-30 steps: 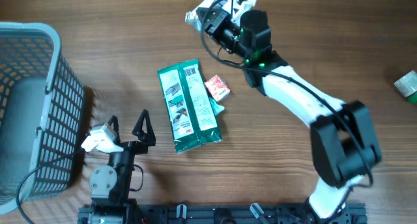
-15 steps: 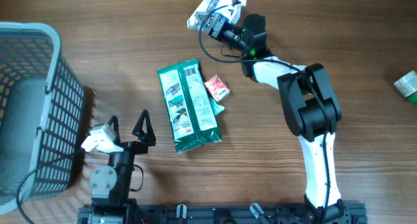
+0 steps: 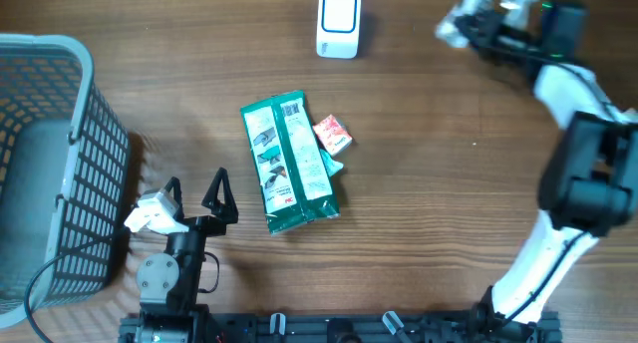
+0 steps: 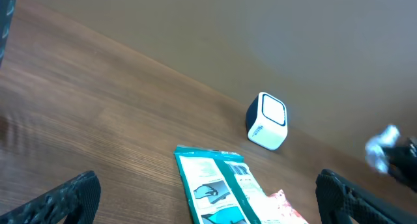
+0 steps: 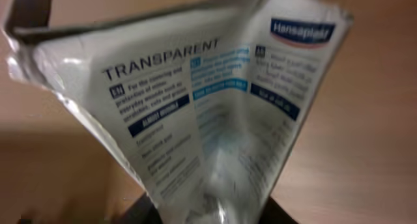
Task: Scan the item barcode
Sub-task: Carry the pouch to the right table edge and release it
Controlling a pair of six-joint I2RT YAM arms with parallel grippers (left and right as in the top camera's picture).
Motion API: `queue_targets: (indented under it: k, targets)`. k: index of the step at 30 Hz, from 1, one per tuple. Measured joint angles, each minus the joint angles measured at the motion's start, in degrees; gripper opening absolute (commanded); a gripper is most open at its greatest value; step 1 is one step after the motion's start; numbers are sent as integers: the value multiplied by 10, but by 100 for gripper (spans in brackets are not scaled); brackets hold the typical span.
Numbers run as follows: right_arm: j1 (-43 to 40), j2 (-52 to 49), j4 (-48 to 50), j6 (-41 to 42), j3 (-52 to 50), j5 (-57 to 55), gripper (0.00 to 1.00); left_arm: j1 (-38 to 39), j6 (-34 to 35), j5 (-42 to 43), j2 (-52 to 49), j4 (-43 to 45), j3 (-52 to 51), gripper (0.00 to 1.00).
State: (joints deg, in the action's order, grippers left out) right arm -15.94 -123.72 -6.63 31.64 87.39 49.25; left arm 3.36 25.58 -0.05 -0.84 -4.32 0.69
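The white barcode scanner (image 3: 338,24) (image 4: 267,121) stands at the table's far edge, its face uncovered. My right gripper (image 3: 480,20) (image 5: 215,211) hovers well to the right of it, shut on a white Hansaplast plaster packet (image 3: 454,26) (image 5: 215,100). The packet's printed text fills the right wrist view; no barcode shows on it. In the left wrist view the packet (image 4: 381,146) is a white blur at the right edge. My left gripper (image 3: 194,195) (image 4: 210,201) rests open near the front edge with nothing between its fingers.
A green-and-white packet (image 3: 289,166) (image 4: 218,188) lies mid-table with a small red packet (image 3: 332,136) (image 4: 287,208) against its right side. A grey plastic basket (image 3: 70,164) fills the left edge.
My right arm has swung from over the scanner to the right, carrying the white packet. The scanner is now uncovered. The left arm has not moved.
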Motion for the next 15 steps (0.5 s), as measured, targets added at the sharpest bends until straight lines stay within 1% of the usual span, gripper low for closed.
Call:
queue_targets:
  k: [1, 2, 4, 5, 6, 8, 11, 13, 15]
  targets:
    - [-33, 0, -64, -13, 3, -51, 33, 0, 0, 0, 0, 0, 0, 100]
    - [-72, 0, -148, -22, -2, -141, 33, 0, 0, 0, 0, 0, 0, 100]
    - [-128, 0, -220, -31, -8, -269, 33, 0, 0, 0, 0, 0, 0, 100]
    - [-160, 0, -243, -33, -8, -335, 65, 0, 0, 0, 0, 0, 0, 100]
    - [-181, 3, -250, -39, -7, -374, 99, 0, 0, 0, 0, 0, 0, 100]
    - [-214, 7, -261, -49, -5, -421, 100, 0, 0, 0, 0, 0, 0, 100]
    - [-234, 13, -292, -54, 3, -404, 100, 0, 0, 0, 0, 0, 0, 100]
    - [-223, 39, -331, -56, 18, -361, 100, 0, 0, 0, 0, 0, 0, 100]
    - [-186, 95, -355, -56, 32, -333, 100, 0, 0, 0, 0, 0, 0, 100]
